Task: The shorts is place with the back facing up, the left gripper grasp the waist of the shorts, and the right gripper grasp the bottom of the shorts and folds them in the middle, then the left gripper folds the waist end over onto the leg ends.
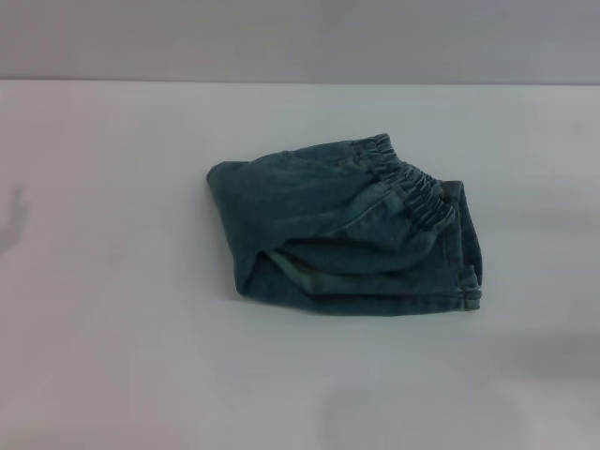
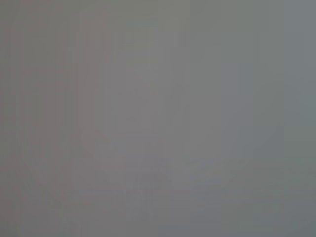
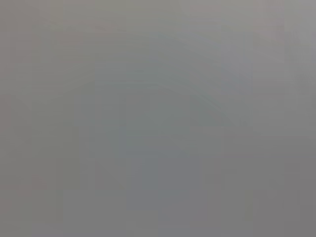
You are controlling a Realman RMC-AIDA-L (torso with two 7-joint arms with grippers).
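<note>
The denim shorts (image 1: 347, 230) lie folded on the white worktop (image 1: 103, 281), soft and limp; grip the elastic waistband (image 1: 412, 187). Neither gripper shows, so the jaws' state cannot be told.

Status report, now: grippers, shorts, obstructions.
Both grippers out of view. Shorts folded in a bundle on the white table, elastic waist on top, toward the robot's right. Nothing else seen around them.

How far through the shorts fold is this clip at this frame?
It looks finished. The denim shorts lie in a compact folded bundle on the white table, with the elastic waistband lying on top toward the hemmed leg ends. Nothing is in hand: neither end effector appears in any view. No step seems left.
</note>
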